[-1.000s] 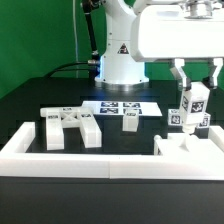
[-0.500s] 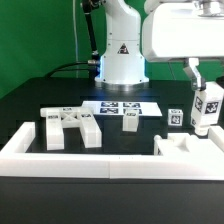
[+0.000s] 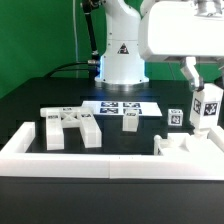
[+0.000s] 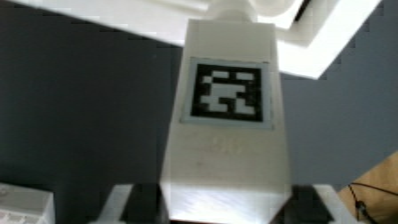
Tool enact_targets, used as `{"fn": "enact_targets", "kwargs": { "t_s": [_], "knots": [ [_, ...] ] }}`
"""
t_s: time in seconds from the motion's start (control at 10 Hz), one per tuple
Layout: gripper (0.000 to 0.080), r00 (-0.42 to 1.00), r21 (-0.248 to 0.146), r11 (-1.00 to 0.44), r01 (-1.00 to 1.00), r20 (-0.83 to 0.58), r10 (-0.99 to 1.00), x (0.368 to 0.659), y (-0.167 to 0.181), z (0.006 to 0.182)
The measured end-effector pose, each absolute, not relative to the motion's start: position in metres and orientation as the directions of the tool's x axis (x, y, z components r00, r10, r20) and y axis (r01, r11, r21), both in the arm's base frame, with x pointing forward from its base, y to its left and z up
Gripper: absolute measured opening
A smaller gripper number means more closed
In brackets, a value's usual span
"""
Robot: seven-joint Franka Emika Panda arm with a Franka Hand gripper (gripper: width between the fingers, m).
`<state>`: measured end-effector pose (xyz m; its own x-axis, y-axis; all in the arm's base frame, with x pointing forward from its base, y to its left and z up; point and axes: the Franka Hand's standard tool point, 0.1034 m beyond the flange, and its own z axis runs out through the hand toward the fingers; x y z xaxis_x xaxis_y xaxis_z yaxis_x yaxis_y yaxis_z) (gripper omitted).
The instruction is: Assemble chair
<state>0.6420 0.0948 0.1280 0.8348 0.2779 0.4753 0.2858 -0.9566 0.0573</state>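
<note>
Chair leg matte white plastic, smooth; table matte black.

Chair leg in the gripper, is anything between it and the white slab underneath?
Nothing visible does. The chair leg hangs in the gripper just above the white slab at the exterior view's right, and no object shows under its lower end. Another small tagged part stands beside it, toward the exterior view's left, not underneath.
</note>
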Motion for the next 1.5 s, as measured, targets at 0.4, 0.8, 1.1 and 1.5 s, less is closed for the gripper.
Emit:
{"fn": "enact_targets", "kwargs": {
  "t_s": [0.4, 0.8, 1.1, 1.5],
  "knots": [
    [0.0288, 0.836, 0.054, -0.953, 0.297, 0.468, 0.287, 0.643, 0.102, 0.127],
    [0.0288, 0.84, 0.052, -0.952, 0.302, 0.458, 0.291, 0.641, 0.104, 0.118],
    [0.0288, 0.841, 0.05, -0.952, 0.303, 0.455, 0.292, 0.642, 0.106, 0.113],
    [0.0288, 0.841, 0.049, -0.95, 0.31, 0.452, 0.297, 0.644, 0.111, 0.107]
  ]
}}
